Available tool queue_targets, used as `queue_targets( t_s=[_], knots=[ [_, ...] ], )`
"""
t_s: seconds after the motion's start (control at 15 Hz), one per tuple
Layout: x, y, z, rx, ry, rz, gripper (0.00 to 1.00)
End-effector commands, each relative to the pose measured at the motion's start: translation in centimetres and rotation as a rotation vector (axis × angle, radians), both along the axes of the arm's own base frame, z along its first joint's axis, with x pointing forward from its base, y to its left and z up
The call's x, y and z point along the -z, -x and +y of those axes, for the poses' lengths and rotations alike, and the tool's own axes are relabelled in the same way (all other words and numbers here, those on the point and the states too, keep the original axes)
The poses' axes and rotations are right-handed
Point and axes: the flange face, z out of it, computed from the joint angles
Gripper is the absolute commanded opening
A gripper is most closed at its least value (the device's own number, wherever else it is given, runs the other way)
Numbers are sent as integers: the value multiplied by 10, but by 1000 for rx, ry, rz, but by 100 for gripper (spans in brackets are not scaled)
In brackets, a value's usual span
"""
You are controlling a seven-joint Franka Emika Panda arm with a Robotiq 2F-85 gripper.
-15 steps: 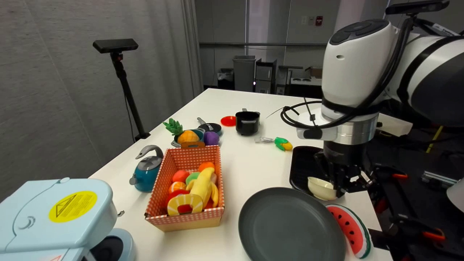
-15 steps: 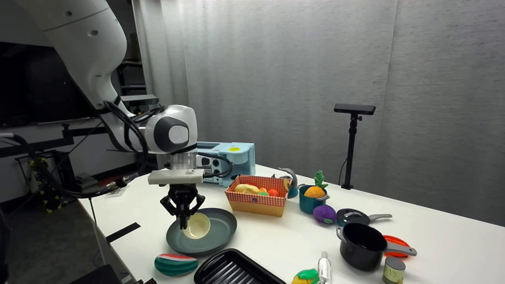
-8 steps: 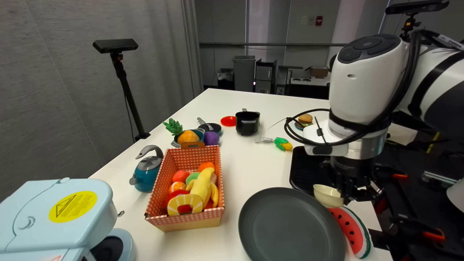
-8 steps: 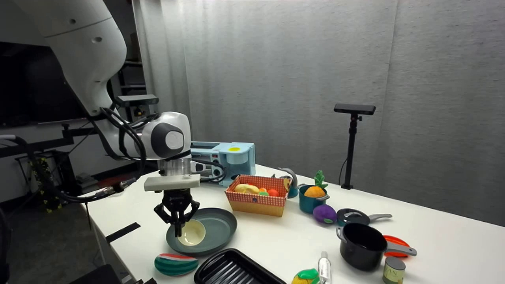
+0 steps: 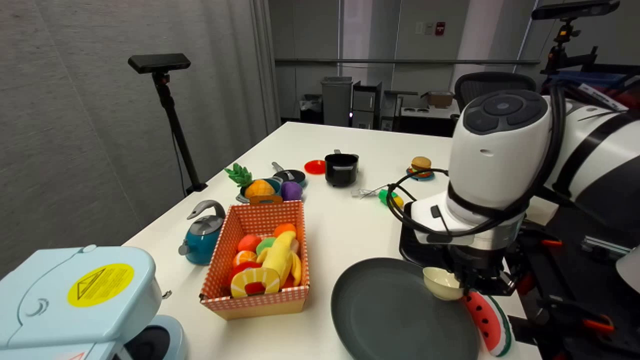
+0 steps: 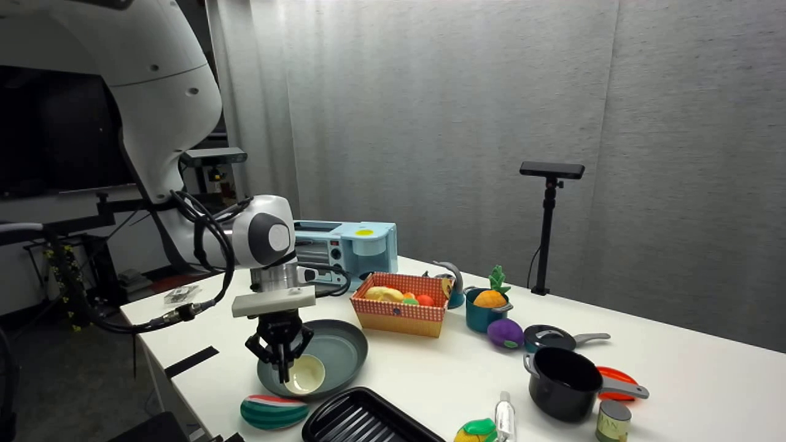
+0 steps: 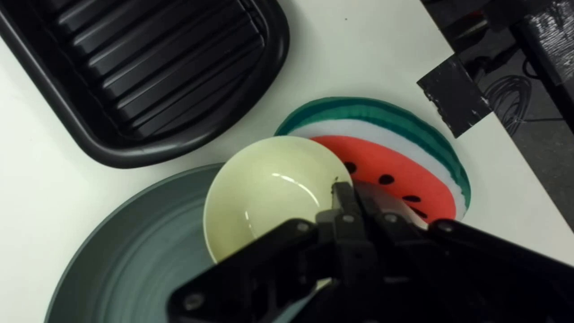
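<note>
Over the rim of a gray plate (image 5: 390,320), a cream bowl (image 7: 269,193) is gripped by the claw (image 6: 284,372), which is clenched on the bowl's wall with one finger inside and one outside. The bowl looks tilted, and the wrist view sees down into its hollow; whether its underside touches the plate, I cannot tell. Just beside the plate lies a watermelon slice (image 7: 394,154), partly hidden by the bowl in the wrist view, its flesh red with black seeds and its rind green. A black ridged tray (image 7: 161,76) also lies just beside the plate. These things share a white counter (image 6: 430,368).

Near the plate stands a red checked basket (image 5: 265,309) piled with toy fruit (image 5: 248,243), a yellow banana (image 5: 277,255) on top. A light blue kitchen machine (image 5: 75,320) and a teal kettle (image 5: 202,245) are near the basket. Farther along come a teal pot (image 6: 482,317) holding a pineapple (image 6: 489,299), then a round purple toy (image 6: 505,333) and a small pan (image 6: 548,338) with a gray handle. Past them are a black pot (image 6: 560,393) with a red dish (image 6: 617,373) partly behind it, a can (image 6: 613,420), a clear bottle (image 6: 505,414) beside toy corn (image 6: 476,431), and a burger (image 5: 420,166). A camera (image 6: 551,170) on a stand rises at the counter's edge, before a gray curtain (image 6: 430,123).
</note>
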Motion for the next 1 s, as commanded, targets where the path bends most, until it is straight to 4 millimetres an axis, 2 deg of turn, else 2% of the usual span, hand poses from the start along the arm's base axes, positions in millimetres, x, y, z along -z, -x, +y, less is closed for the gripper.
queue_targets(
  t_s=[0.0, 0.6, 0.67, 0.73, 0.93],
  knots=[
    [16, -9, 9, -5, 19, -21, 1],
    [27, -18, 19, -7, 36, -18, 1],
    [27, -18, 20, -9, 36, -17, 29],
    [26, -18, 21, -11, 35, -18, 31],
    [25, -16, 22, -21, 35, -15, 52]
  ],
)
